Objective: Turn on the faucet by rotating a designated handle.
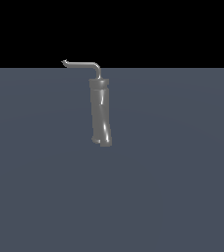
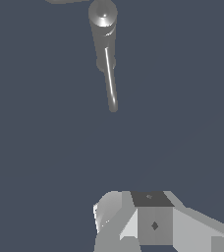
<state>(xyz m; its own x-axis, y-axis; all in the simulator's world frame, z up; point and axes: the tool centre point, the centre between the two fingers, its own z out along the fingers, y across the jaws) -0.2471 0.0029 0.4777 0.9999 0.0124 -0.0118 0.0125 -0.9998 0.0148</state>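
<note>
The faucet (image 1: 100, 115) is a tall glossy dark-grey cylinder standing upright on the flat grey floor, near the middle of the exterior view. On its top sits the handle (image 1: 87, 64), a thin light-grey bent rod that reaches toward the exterior view's left and ends in a small upturned tip. The wrist view looks down on the faucet (image 2: 103, 17), with the handle (image 2: 111, 83) stretching away from it. Only part of my gripper (image 2: 138, 216) shows, at the picture's edge. It is well apart from the handle and touches nothing. The exterior view shows no gripper or arm.
A plain grey floor (image 1: 173, 187) spreads around the faucet, under a black background. No other objects are visible.
</note>
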